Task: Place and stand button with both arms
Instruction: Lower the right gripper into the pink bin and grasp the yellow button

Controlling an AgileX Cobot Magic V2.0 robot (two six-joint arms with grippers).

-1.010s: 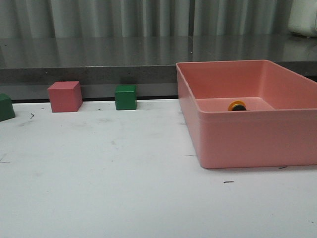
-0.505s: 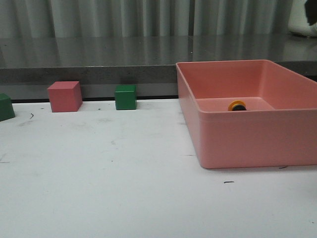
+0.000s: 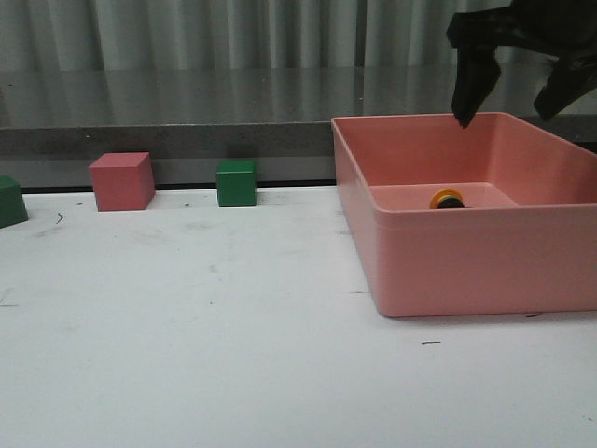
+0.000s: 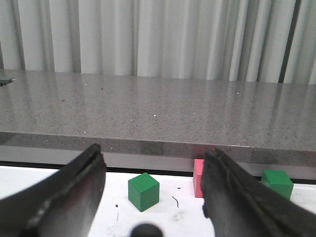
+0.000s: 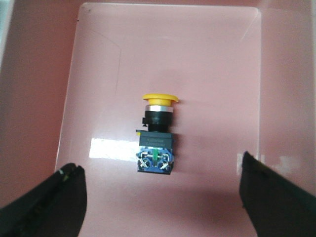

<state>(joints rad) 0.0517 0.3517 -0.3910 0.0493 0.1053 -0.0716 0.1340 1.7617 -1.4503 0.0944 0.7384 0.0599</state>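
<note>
The button (image 5: 156,135) lies on its side on the floor of the pink bin (image 5: 98,74), yellow cap toward the bin's far wall and bluish base toward my right gripper. In the front view only its yellow cap (image 3: 447,199) and part of its black body show above the bin's front wall (image 3: 485,261). My right gripper (image 3: 508,107) hangs open above the bin, well above the button; in its wrist view its midpoint (image 5: 158,185) lies just short of the base, fingers wide on both sides. My left gripper (image 4: 150,170) is open and empty, high over the white table, out of the front view.
A pink cube (image 3: 122,181) and a green cube (image 3: 237,183) stand at the table's back edge, another green cube (image 3: 11,202) at the far left. The left wrist view shows a green cube (image 4: 143,191), the pink cube (image 4: 198,177) and a second green cube (image 4: 277,183). A grey ledge (image 3: 187,103) runs behind.
My right gripper has come into the front view from the upper right and now hangs over the bin. The button and cubes have not moved.
</note>
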